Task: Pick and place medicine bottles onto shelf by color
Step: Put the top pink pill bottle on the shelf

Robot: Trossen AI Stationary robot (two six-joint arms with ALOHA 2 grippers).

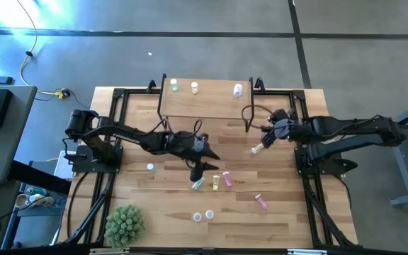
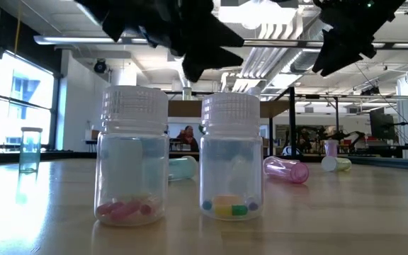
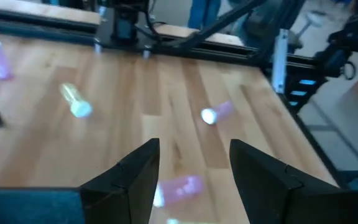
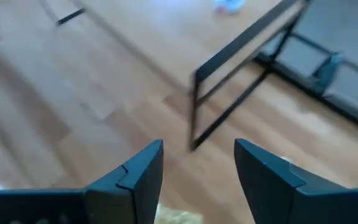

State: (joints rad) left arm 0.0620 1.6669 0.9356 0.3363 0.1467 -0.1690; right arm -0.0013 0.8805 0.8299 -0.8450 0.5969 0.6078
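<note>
- Medicine bottles (image 1: 227, 180) lie scattered on the table (image 1: 133, 195); three stand on the shelf (image 1: 214, 91).
- Left end effector (image 1: 195, 170), open and empty, hovers over a pink bottle (image 3: 180, 187): stay up, draw back slightly.
- Right end effector (image 1: 266, 140), open and empty, hangs over a yellow bottle (image 1: 258, 149).

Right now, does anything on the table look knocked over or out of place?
Yes. Several bottles lie on their sides: a yellow one below the right gripper, a pink one nearer the front, and a green one and another pink by the left gripper. The shelf bottles stand upright.
</note>
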